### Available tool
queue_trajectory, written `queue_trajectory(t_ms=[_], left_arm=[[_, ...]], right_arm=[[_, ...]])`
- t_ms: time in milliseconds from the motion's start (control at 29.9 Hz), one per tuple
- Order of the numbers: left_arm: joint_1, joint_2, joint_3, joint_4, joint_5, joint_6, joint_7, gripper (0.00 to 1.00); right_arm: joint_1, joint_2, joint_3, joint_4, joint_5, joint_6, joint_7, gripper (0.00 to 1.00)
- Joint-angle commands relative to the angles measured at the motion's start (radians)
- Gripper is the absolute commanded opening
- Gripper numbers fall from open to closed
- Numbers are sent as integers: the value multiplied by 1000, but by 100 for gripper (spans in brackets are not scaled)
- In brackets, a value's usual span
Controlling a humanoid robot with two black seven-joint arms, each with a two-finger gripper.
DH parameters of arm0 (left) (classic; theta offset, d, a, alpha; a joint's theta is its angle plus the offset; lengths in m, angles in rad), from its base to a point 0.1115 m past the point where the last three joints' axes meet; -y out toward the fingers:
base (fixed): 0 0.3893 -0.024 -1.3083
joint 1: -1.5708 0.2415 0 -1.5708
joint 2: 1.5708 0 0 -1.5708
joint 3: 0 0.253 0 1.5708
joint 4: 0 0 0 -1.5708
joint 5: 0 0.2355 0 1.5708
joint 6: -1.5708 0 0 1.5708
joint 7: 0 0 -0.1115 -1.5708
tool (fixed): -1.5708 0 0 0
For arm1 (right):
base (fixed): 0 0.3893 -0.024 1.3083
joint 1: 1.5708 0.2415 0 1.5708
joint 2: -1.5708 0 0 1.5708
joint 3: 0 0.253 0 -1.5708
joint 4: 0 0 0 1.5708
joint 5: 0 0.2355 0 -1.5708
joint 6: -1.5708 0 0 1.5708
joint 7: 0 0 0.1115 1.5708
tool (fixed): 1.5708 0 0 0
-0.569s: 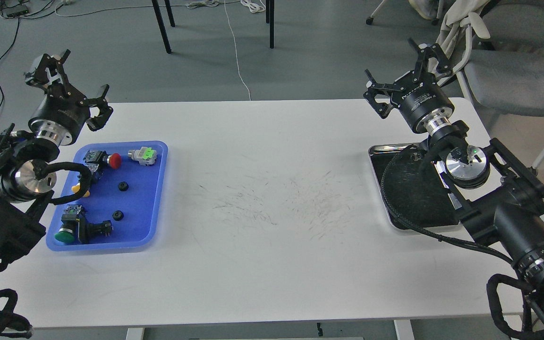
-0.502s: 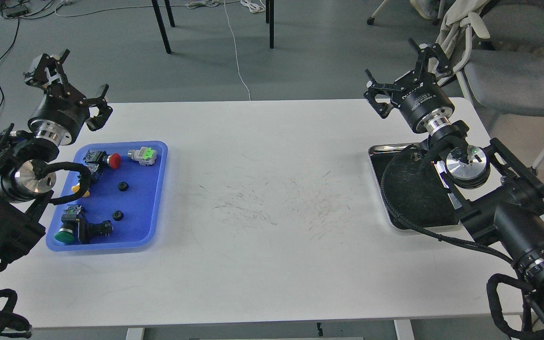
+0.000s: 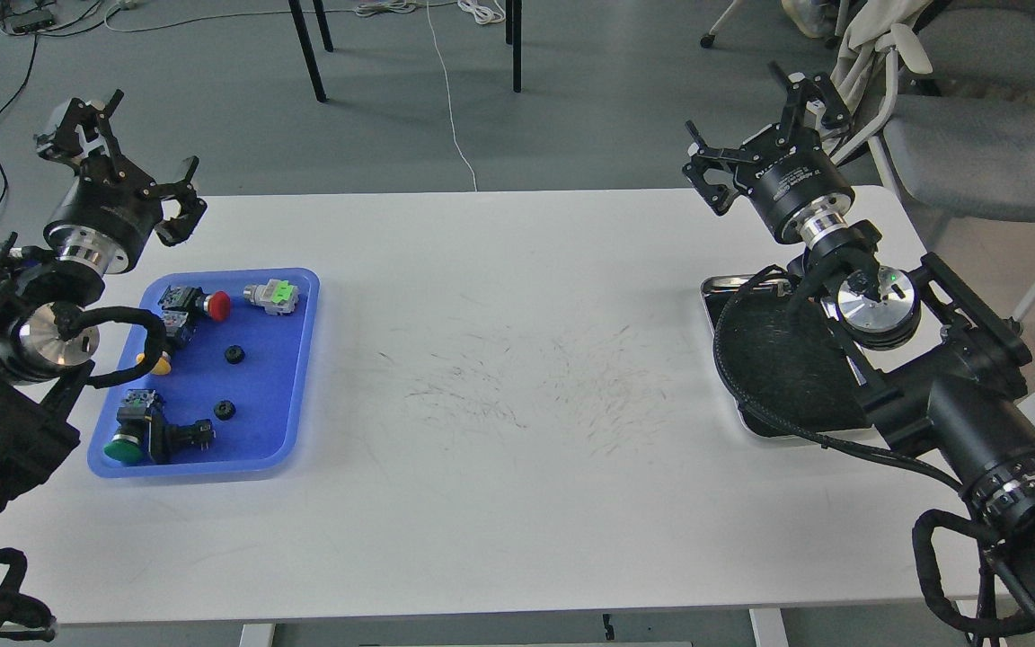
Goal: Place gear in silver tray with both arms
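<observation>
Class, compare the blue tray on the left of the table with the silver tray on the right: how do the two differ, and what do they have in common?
The blue tray is plastic-looking and bright blue; the silver tray is shiny metal with a dark inside. The blue tray holds push-button switches and two small black gears; no parts show in the silver tray. The blue tray lies mostly uncovered; the right arm hides much of the silver tray. Both are rimmed rectangles with rounded corners, resting on the white table.

2 gears (image 3: 234,354) in blue tray (image 3: 300,377)
</observation>
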Motion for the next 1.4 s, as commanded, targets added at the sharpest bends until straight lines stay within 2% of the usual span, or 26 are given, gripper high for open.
queue_trajectory(t_ms=[0, 167, 1137, 1271, 1371], left_arm=[[1, 8, -3, 2, -5, -7, -2, 98], [0, 5, -10, 42, -10, 1, -4, 98], [23, 15, 4, 28, 11, -7, 5, 98], [20, 58, 81, -6, 42, 7, 5, 98], [15, 161, 160, -76, 116, 10, 7, 98]], right_arm=[[1, 5, 0, 2, 0, 1, 0, 99], [1, 4, 3, 2, 0, 1, 0, 99], [1, -18, -6, 12, 2, 2, 3, 99], [1, -22, -1, 12, 2, -1, 3, 99], [1, -22, 5, 10, 2, -8, 3, 99]])
